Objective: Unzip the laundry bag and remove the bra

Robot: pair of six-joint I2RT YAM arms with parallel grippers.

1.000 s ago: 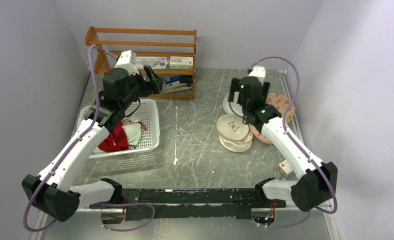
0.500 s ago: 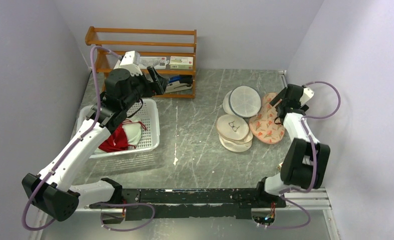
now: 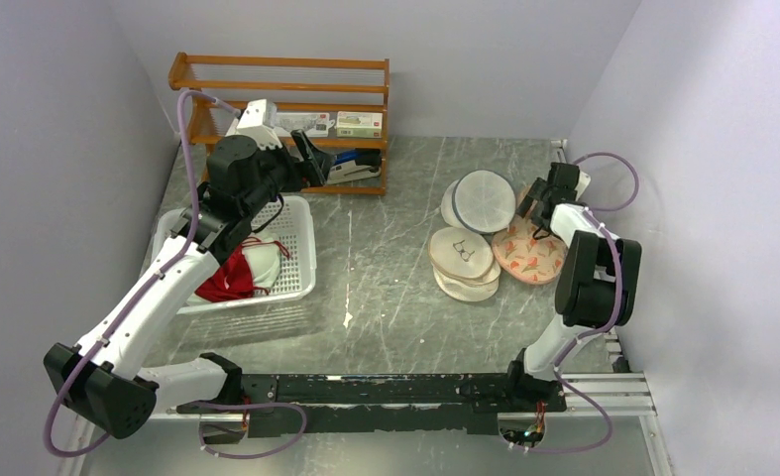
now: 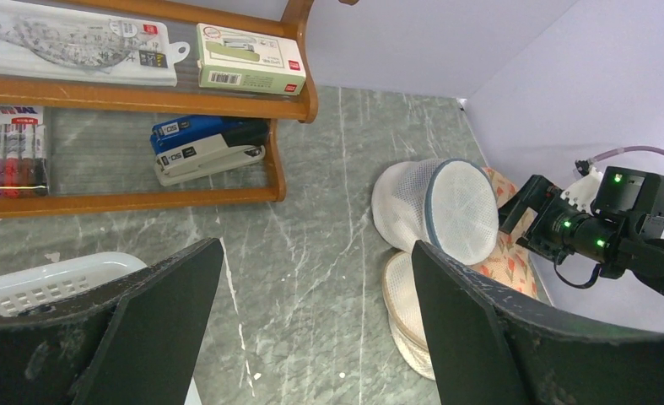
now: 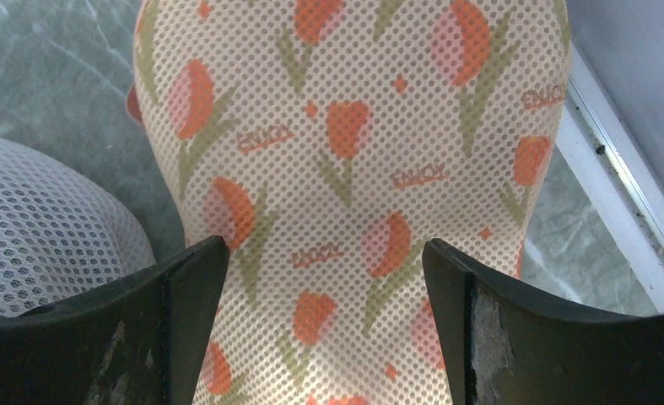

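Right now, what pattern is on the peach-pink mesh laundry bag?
The peach-pink mesh laundry bag has orange-red tulips, olive stems; clearest in right wrist view.

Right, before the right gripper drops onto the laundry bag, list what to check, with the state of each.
1. Right gripper open: ok, fingers spread.
2. Right gripper over the laundry bag: ok, its tulip mesh fills the gap.
3. Zipper pull found: cannot tell, none shows in any view.
4. White mesh pouch clear of the fingers: not ok, it lies right beside one.
5. Left gripper free: ok, open, holding nothing.
6. Bra in sight: cannot tell from these views.
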